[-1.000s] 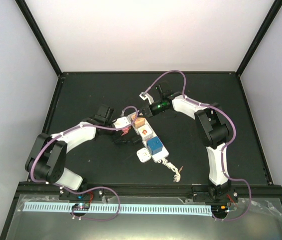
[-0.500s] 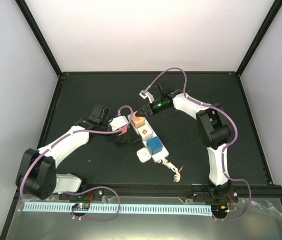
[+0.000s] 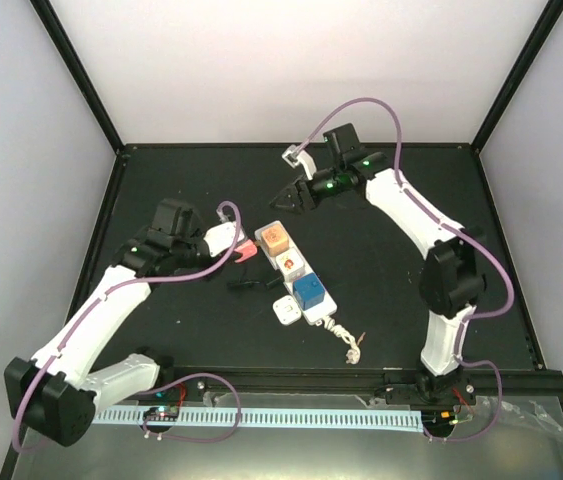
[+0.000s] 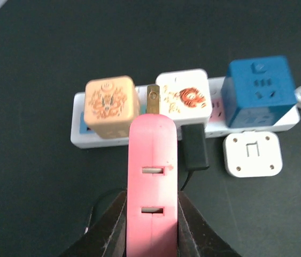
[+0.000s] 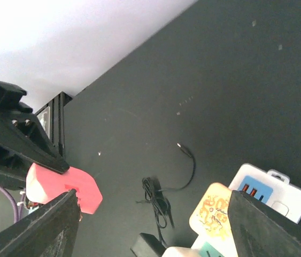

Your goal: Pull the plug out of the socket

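The socket (image 3: 322, 317) is a long white power strip lying slantwise mid-table, also in the left wrist view (image 4: 80, 135) and the right wrist view (image 5: 278, 194). The pink plug (image 4: 151, 166) is clear of it, its brass prong (image 4: 153, 100) bare. My left gripper (image 4: 151, 197) is shut on the plug's sides, and the top view shows the plug (image 3: 244, 250) a short way left of the strip. My right gripper (image 3: 292, 196) hangs open behind the strip's far end. In its own view nothing is between the jaws of the right gripper (image 5: 153, 199), and the plug (image 5: 64, 187) lies at lower left.
Orange (image 4: 111, 104), white (image 4: 185, 96) and blue (image 4: 260, 88) cube adapters sit on the strip. A black plug (image 4: 194, 147) with a coiled thin cable (image 5: 161, 201) is at its near side. A loose white adapter (image 4: 252, 154) lies beside it. The bundled white cord (image 3: 347, 342) trails toward me.
My left arm drew back to the left, carrying the pink plug away from the strip. My right gripper opened and pulled back from the strip's far end.
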Tool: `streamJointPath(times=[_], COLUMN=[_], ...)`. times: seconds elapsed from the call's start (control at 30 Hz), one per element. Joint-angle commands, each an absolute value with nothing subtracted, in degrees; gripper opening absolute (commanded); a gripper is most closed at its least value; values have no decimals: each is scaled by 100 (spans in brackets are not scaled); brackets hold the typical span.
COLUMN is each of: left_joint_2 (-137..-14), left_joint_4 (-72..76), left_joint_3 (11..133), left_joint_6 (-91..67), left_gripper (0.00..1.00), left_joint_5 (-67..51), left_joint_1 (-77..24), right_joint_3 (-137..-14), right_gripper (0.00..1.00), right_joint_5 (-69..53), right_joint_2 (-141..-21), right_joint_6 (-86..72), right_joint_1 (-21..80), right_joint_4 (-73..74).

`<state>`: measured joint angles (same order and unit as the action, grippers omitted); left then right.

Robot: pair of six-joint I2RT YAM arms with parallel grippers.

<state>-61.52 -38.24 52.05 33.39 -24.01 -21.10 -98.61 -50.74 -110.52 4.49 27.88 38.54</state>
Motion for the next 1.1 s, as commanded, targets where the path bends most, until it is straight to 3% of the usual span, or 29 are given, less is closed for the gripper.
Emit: streamJointPath(times=[0.0, 0.37, 0.73, 1.07], left_joint_2=[-5758, -5230, -5229, -5249], left_joint_4=[-4372, -4917, -4747, -4660], left_joint_3=[5651, 6309, 6553, 6520], left_joint_6=[3335, 3181, 2682, 2563], left_gripper=[12, 12, 11, 11], left_joint_5=[-3112, -4612, -5446, -5530], left_joint_1=[-2083, -2083, -2083, -2083], right_joint_3=[-10001, -9468, -8945, -9085], right_gripper=[82, 99, 100, 100], right_joint_5=[-5028, -5477, -5520, -5383], right_joint_2=[-10534, -9458, -8747, -8576], right_joint_6=[1003, 1936, 1802, 1798], right_joint_1=[2765, 2822, 3423, 3951], right_joint_4=[4391, 5005, 4774, 4862])
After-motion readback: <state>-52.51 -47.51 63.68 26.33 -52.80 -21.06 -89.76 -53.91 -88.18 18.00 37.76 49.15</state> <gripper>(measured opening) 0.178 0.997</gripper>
